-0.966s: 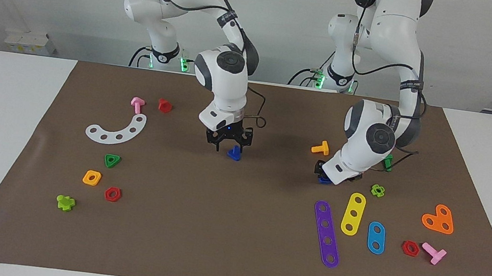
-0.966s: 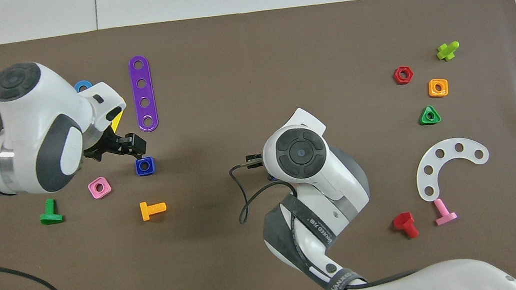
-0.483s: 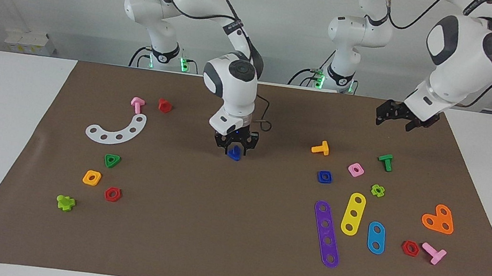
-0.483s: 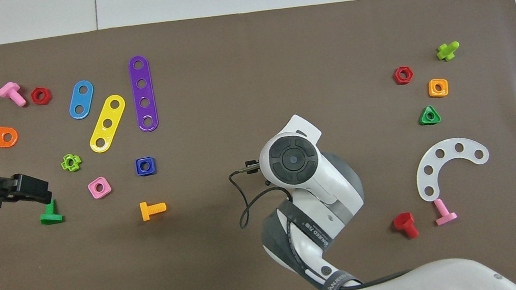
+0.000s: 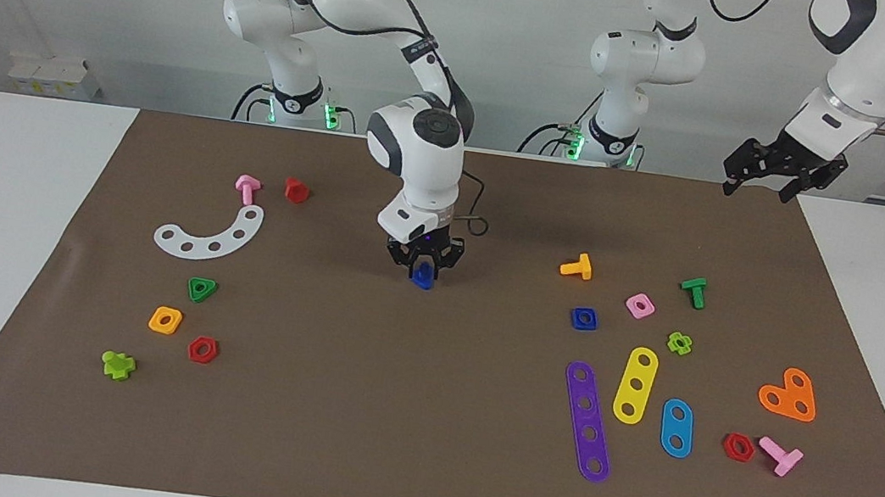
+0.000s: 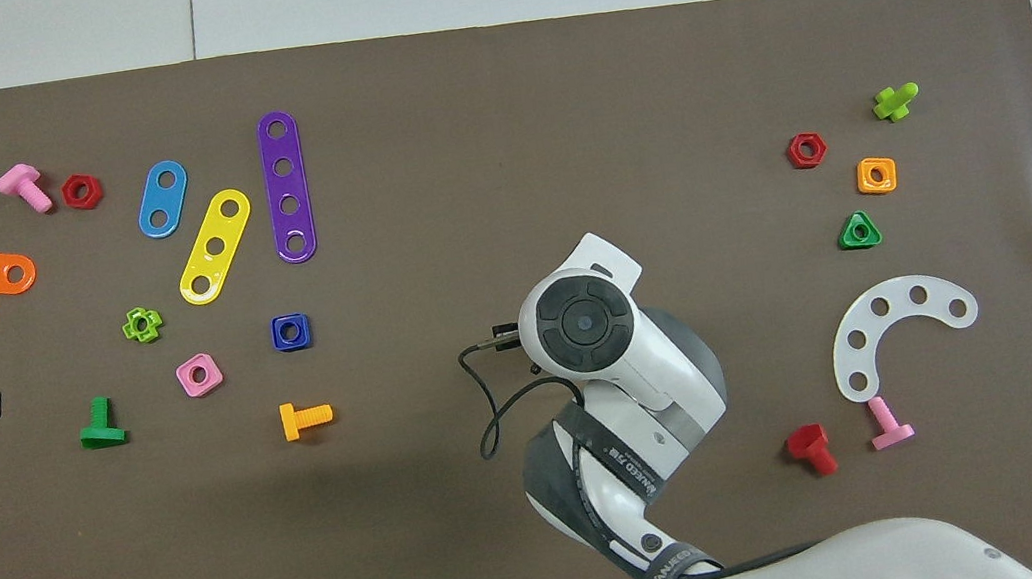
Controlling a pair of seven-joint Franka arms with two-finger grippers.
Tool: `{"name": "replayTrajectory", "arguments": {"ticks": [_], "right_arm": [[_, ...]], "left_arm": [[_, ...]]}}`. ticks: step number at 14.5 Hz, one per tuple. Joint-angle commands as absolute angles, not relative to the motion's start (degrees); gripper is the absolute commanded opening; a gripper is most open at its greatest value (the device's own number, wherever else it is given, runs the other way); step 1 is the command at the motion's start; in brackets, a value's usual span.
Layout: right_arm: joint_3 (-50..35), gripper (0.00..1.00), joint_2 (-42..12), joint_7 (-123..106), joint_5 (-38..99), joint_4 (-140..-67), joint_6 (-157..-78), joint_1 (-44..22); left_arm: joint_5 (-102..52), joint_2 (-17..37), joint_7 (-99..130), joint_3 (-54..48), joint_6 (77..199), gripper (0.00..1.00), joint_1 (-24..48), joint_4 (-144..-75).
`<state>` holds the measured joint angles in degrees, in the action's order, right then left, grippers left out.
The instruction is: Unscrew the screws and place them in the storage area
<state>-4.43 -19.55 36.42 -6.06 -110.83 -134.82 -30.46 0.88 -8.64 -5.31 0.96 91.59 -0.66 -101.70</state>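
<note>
Your right pincer (image 5: 424, 267) is closing around the blue screw (image 5: 423, 277) at mid-bench, down low, probably for carrying to storage; your left pincer (image 5: 782, 175) is waiting spread, raised over the bench's left-arm end.

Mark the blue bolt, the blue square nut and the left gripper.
blue bolt (image 5: 423, 276): facing view, on its head, between the right gripper's fingers.
blue square nut (image 6: 291, 331): overhead view, on its rim.
left gripper (image 5: 783, 168): facing view, midway between fingertips.
</note>
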Motion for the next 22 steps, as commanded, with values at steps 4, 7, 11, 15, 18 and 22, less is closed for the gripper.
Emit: {"name": "replayTrajectory", "arguments": {"ticks": [4,7,11,15,18,22], "right_arm": [[-4.2,0.41,-17.9,37.6,-8.2,-112.2,-133.3,-31.6],[-4.2,0.39,-17.7,37.3,-8.2,-112.6,-132.8,-31.6],[-4.1,0.00,-16.5,37.4,-8.7,-112.7,-132.9,-31.1],[-4.0,0.00,-11.4,35.4,-8.7,-115.9,-132.1,-27.4],[-4.1,0.00,-6.3,24.0,-8.7,-120.6,-131.9,-19.5],[-4.2,0.00,-6.3,6.7,-7.5,-121.8,-134.9,-9.2]], "left_arm": [[2.6,-7.0,-0.3,0.4,95.9,1.00,-0.4,-100.0],[2.6,-7.0,-0.8,0.4,95.8,1.00,-0.4,-100.0],[2.3,-7.0,-1.1,0.3,96.1,1.00,-0.7,-100.1],[2.3,-7.1,-1.1,0.3,96.1,1.00,-0.6,-100.1],[2.3,-7.1,-1.1,0.3,96.1,1.00,-0.6,-100.1],[2.0,-7.1,-1.1,0.3,96.1,1.00,-0.6,-100.2]]}}
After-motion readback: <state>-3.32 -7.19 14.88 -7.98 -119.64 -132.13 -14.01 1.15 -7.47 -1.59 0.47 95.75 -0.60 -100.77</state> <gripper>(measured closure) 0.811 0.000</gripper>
